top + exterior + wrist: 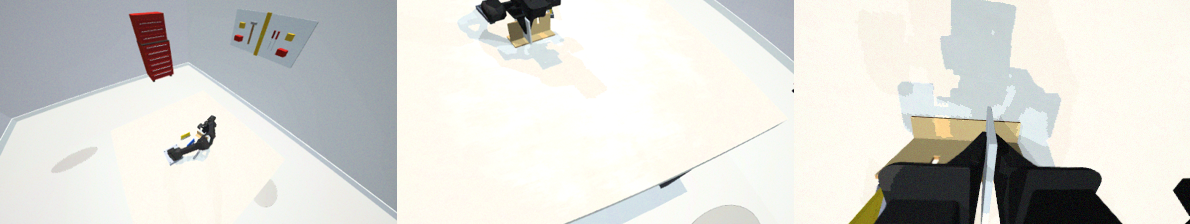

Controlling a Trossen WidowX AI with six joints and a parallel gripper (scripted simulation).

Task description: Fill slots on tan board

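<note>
We see the gripper [528, 30] [988, 136] at the tan board [544, 24] [966, 129], its body hiding much of that board's upper edge in the exterior view. The arm [211, 135] blocks part of the tan board from above, and the wrist view cuts off the near end of the pale gray board [528, 31] [991, 150]. We cannot make out its notch. The jaws are nearly closed, pinching that thin gray board upright and crosswise to the tan board. The tan board stands on a flat tan foot; we see a narrow open slot beside the gripper. From above, a yellow board [185, 135] and a blue board [190, 142] lie near the tan board, the blue one partly behind the arm. We can read no brand, label or writing on the tan board.
</note>
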